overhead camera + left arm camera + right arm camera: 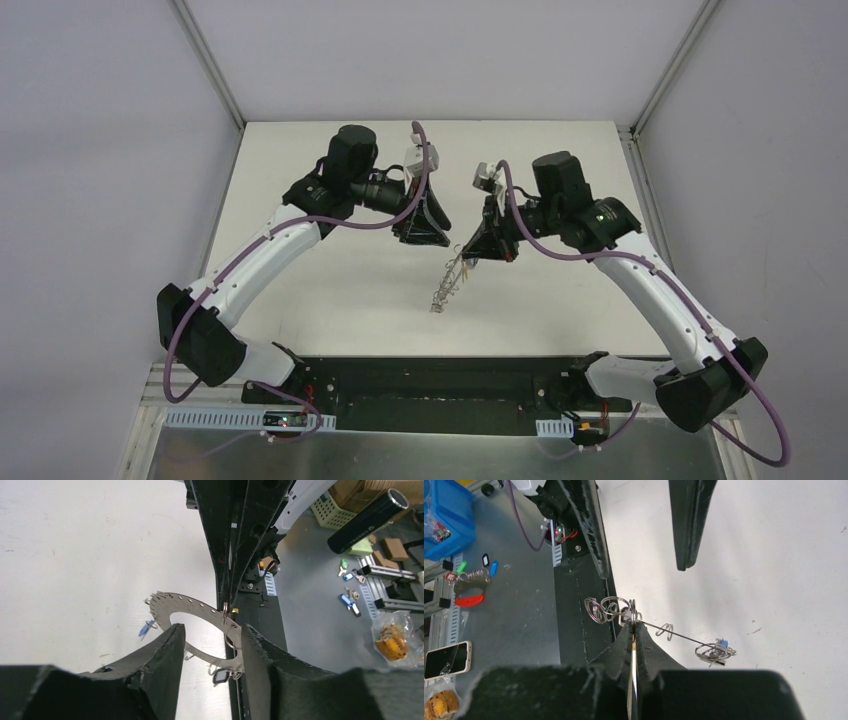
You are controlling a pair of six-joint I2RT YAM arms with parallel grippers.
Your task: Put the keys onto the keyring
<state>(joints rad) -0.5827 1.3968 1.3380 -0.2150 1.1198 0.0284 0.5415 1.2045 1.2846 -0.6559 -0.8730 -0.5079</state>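
The keyring [192, 603], a flat grey ring with wire loops on its rim, hangs tilted above the white table [330, 280]. My right gripper [633, 625] is shut on its rim, and a yellow sliver shows between the fingers. In the top view the keyring [448, 283] slants down from the right gripper [478, 250]. A blue key [146, 628] and a black key [220, 676] dangle from the rim; the blue key also shows in the right wrist view [723, 643]. My left gripper [212, 630] is open, with the ring beyond its fingertips, holding nothing.
The black base bar [430, 385] lies along the table's near edge. Off the table, the left wrist view shows loose keys [347, 600], a black cylinder [367, 520] and a bag [392, 640]. The right wrist view shows a blue bin [444, 520] and a phone [446, 659].
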